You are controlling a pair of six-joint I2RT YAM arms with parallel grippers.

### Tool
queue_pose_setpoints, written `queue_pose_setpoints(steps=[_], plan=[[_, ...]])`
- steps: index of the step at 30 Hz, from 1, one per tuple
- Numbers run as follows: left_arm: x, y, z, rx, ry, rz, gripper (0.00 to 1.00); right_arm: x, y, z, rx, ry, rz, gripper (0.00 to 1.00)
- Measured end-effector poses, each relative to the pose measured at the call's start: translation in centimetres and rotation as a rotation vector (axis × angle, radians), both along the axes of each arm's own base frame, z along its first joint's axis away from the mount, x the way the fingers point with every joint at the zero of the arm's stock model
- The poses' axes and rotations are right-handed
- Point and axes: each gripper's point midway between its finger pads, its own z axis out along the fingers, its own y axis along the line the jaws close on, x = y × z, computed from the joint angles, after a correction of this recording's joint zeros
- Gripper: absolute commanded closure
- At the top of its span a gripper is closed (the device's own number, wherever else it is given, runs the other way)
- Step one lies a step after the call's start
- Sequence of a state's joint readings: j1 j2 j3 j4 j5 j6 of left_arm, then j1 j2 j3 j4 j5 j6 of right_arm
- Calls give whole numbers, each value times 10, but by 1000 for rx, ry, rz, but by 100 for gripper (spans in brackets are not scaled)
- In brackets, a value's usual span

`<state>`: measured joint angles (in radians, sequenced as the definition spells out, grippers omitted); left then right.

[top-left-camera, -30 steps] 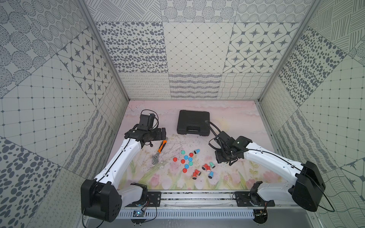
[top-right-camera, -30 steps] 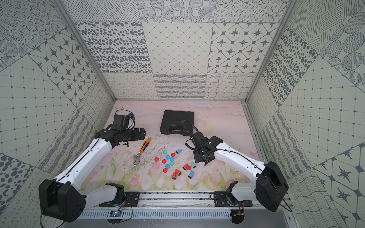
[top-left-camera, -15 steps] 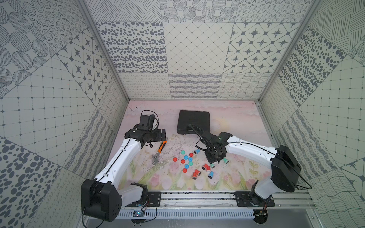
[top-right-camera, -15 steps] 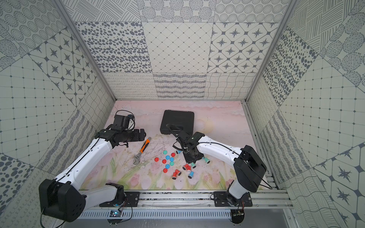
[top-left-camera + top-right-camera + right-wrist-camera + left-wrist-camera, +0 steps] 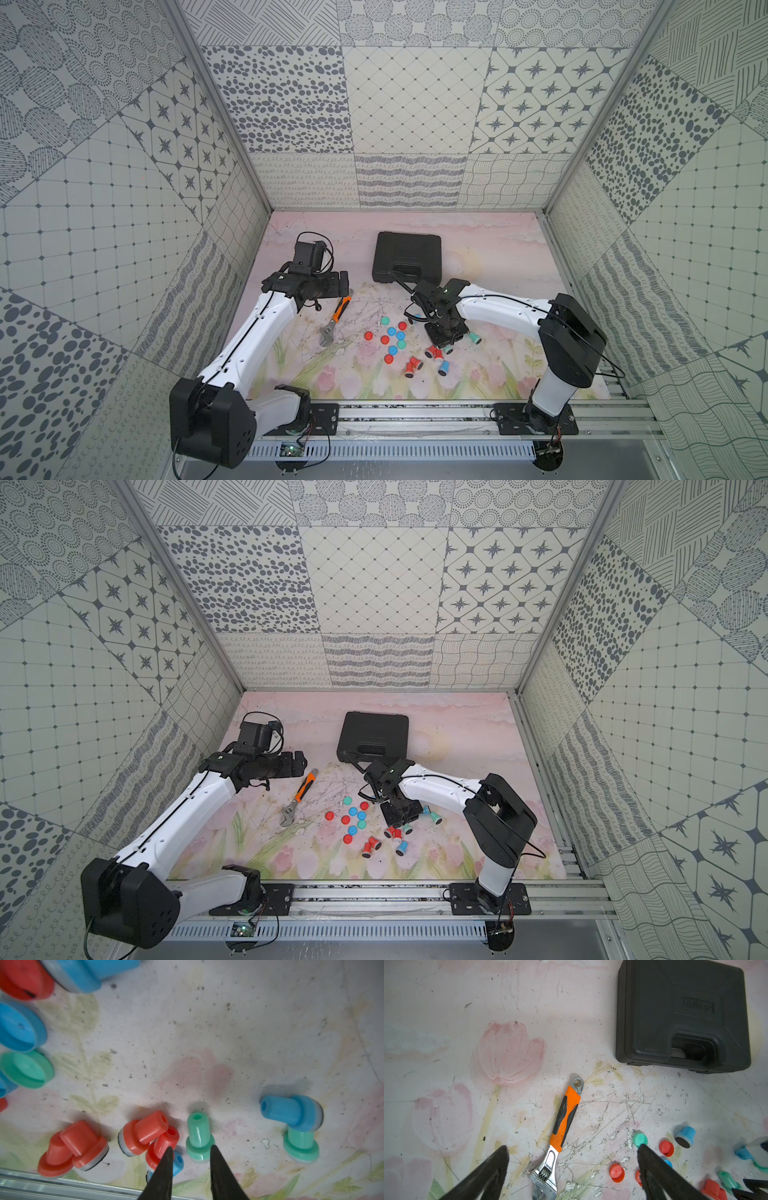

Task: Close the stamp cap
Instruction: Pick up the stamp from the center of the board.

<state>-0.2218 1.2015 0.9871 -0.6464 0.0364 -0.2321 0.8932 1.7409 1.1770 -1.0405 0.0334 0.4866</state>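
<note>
Several small stamps lie uncapped on the mat: a green stamp (image 5: 197, 1134) (image 5: 448, 349), red stamps (image 5: 145, 1132) and a blue stamp (image 5: 291, 1111). Loose round caps (image 5: 390, 331) in red, blue and green lie to their left, among them a green cap (image 5: 27, 1069) and a blue cap (image 5: 18, 1028). My right gripper (image 5: 190, 1149) (image 5: 444, 343) hangs over the stamps, open by a narrow gap, its tips either side of the green stamp's base with nothing clamped. My left gripper (image 5: 573, 1147) (image 5: 344, 282) stands wide open and empty above the wrench.
An orange-handled wrench (image 5: 564, 1118) (image 5: 336, 318) lies left of the caps. A shut black case (image 5: 407, 257) sits behind them. The metal rail (image 5: 415, 415) runs along the front edge, and patterned walls close in the sides and back.
The right arm has swung left and settled over the stamp cluster, and its jaws have narrowed a lot. The left arm has not moved.
</note>
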Motion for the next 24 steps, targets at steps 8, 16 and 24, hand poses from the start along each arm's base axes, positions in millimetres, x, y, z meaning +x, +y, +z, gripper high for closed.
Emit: queue_pose_setpoints(steps=[8, 16, 24], plan=[[0, 1, 2, 2, -5, 2, 3, 2, 3, -8, -22, 13, 5, 71], [0, 3, 2, 12, -9, 9, 3, 2, -1, -14, -50, 15, 7, 71], [1, 5, 2, 22, -12, 16, 2, 3, -2, -20, -68, 22, 7, 70]])
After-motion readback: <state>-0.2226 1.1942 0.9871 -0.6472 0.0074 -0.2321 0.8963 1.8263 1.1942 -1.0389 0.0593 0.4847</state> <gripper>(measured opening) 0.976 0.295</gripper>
